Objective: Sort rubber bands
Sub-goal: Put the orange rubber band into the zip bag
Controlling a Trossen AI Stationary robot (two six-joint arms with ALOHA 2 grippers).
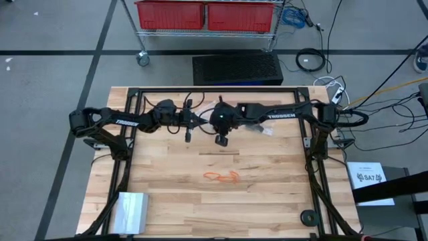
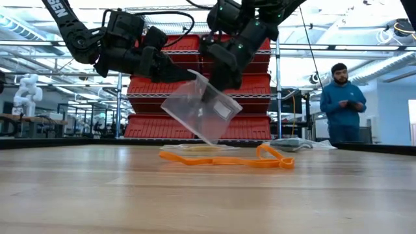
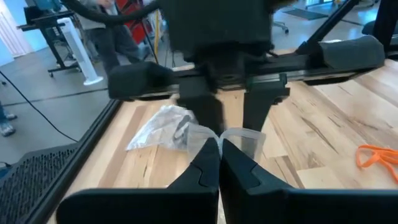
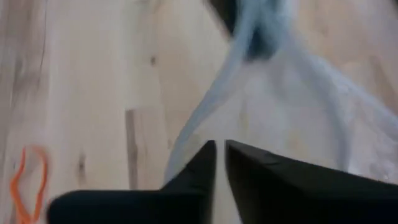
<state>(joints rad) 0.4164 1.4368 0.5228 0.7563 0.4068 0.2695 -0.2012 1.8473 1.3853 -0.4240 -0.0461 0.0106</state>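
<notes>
Two dark robot arms meet above the far middle of a wooden table (image 1: 267, 201), holding a clear plastic bag (image 2: 201, 107) in the air between them. The left gripper (image 3: 219, 144) has its fingers pressed together on one edge of the bag. The right gripper (image 4: 220, 144) faces it, fingers almost closed with a thin gap, pinching the bag's film from the other side. In the low view the bag hangs tilted, one corner pointing down, clear of the tabletop.

The orange rubber bands (image 1: 221, 177) lie loose on the wood near the table's centre, nearer than the grippers and well below the bag, touching nothing else. A second clear bag (image 3: 163, 126) lies crumpled on the table farther back. A pale white box sits at the near left corner. Beyond the table stand red bins (image 2: 188, 84) on a wire shelf, and a person (image 2: 342, 104) at far right.
</notes>
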